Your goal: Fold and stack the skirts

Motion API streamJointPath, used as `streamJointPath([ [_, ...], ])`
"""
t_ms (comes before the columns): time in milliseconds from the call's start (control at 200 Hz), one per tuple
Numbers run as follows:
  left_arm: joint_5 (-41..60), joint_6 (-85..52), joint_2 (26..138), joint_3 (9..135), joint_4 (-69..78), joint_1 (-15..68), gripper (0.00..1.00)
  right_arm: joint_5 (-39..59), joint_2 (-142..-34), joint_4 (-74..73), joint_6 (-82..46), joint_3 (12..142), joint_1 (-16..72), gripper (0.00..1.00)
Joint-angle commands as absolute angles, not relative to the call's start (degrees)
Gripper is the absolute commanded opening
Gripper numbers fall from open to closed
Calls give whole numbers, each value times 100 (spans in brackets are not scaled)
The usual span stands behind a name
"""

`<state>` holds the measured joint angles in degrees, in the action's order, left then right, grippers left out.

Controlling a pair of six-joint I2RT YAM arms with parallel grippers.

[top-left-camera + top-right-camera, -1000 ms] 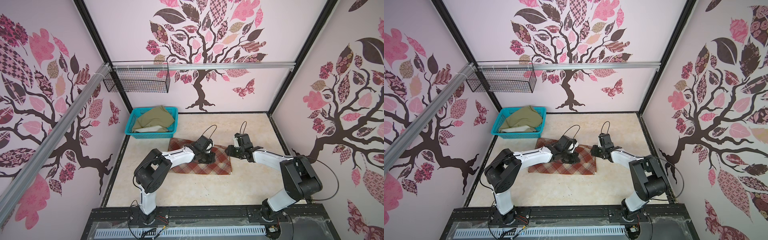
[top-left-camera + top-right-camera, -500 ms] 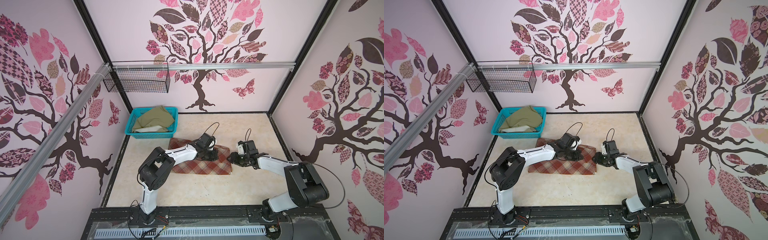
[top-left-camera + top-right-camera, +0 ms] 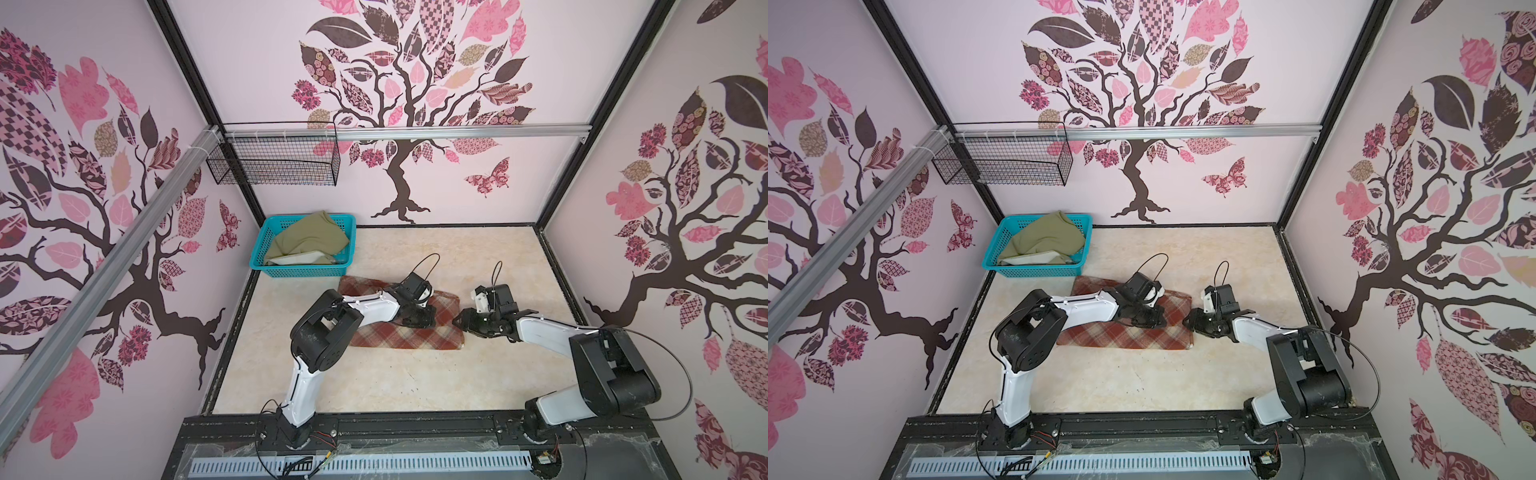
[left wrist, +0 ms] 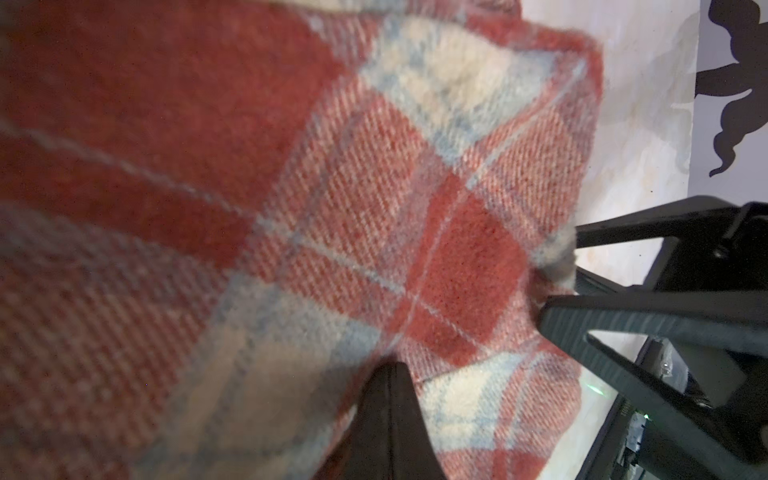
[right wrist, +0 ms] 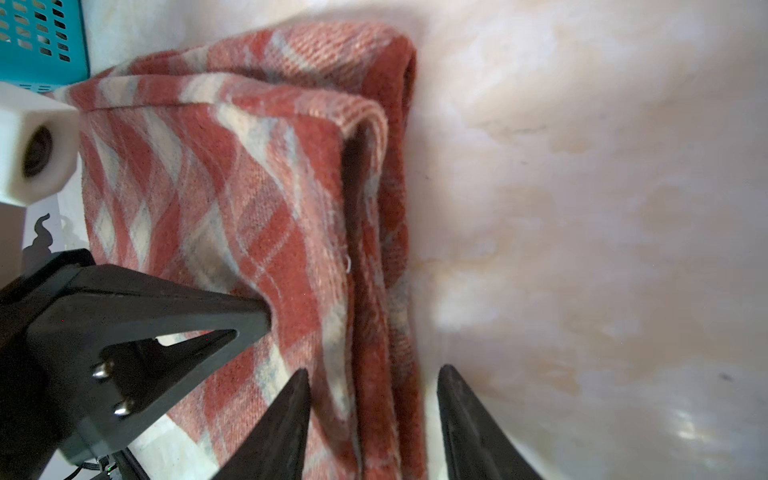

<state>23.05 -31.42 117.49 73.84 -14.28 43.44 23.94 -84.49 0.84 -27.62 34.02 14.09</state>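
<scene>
My left arm (image 3: 374, 309) folded at the elbow, forearm low toward three o'clock, left gripper (image 3: 420, 321) closed tight, tip angled down, my right arm (image 3: 544, 332) low toward ten o'clock, right gripper (image 5: 374, 374) with jaws parted, both grippers near each other.

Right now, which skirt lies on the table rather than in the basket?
The rust-red plaid skirt; the olive-green skirt sits in the turquoise basket.
</scene>
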Motion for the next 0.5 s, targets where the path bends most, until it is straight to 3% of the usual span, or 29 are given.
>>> streamJointPath([
  [0, 2232, -3032, 11865, 7458, -1511, 4368, 0, 2583, -8486, -74, -2713, 3390, 1371, 52],
  [495, 2205, -2984, 11909, 7406, -1617, 4373, 0, 2543, -8887, -461, -2797, 3280, 1284, 50],
])
